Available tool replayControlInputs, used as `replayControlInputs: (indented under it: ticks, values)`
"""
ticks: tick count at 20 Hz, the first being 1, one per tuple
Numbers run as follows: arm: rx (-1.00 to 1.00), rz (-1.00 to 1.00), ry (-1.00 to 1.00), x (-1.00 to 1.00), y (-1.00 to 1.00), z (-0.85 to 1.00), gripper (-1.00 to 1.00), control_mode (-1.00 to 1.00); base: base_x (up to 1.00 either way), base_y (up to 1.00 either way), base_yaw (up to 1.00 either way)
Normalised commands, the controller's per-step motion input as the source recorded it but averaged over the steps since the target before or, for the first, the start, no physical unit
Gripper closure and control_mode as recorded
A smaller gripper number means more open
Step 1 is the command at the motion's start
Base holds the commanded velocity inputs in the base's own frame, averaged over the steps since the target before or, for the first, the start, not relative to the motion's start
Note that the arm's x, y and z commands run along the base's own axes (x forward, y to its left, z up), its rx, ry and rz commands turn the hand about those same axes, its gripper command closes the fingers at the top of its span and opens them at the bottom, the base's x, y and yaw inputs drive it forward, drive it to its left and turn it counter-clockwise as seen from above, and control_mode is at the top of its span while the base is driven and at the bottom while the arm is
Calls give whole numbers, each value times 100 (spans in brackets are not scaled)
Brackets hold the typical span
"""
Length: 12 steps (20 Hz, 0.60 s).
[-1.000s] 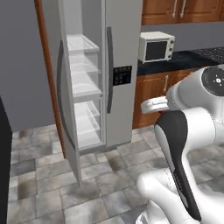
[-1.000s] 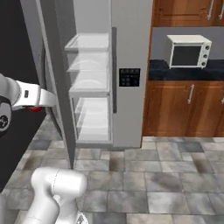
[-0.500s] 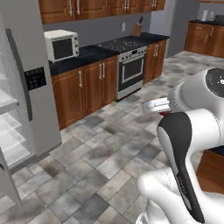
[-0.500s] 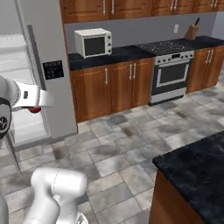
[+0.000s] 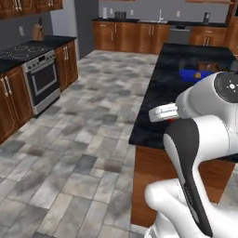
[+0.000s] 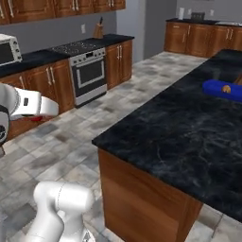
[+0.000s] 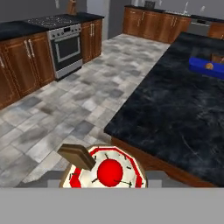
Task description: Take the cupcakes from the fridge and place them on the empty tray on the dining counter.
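A cupcake (image 7: 105, 172) with a red-and-white top sits right at the pincer (image 7: 105, 181), top facing the hand camera, its round shape giving no long axis; a small brown piece rests against its left edge. The pincer's tips are hidden under it, so it looks gripped, with the jaws narrowed around it, though the contact itself cannot be seen. In the right base view a bit of red shows under the arm's white forearm. Ahead and to the right stretches the dining tabletop (image 6: 179, 132), glossy black marbled stone on a brown wooden base, its long side running away from the robot. Far along it lies a bright blue tray (image 6: 222, 90) with a small round brown item on it, and just beyond the blue one, the dark-brown tray (image 5: 208, 66) shows in the left base view. To the left, across the grey tiled floor (image 5: 83, 139), stands an oven (image 6: 89, 75) set among wooden cabinets, with a microwave (image 6: 9, 48) on the wall counter.
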Motion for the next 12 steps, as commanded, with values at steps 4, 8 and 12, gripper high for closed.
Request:
replayControlInputs:
  ticks: [4,8,12]
  values:
    - [0,0,0,0,0,0,100,100,0,-100,-53]
    - [0,0,0,0,0,0,100,100,0,-100,-28]
    - [0,0,0,0,0,0,100,100,0,-100,-15]
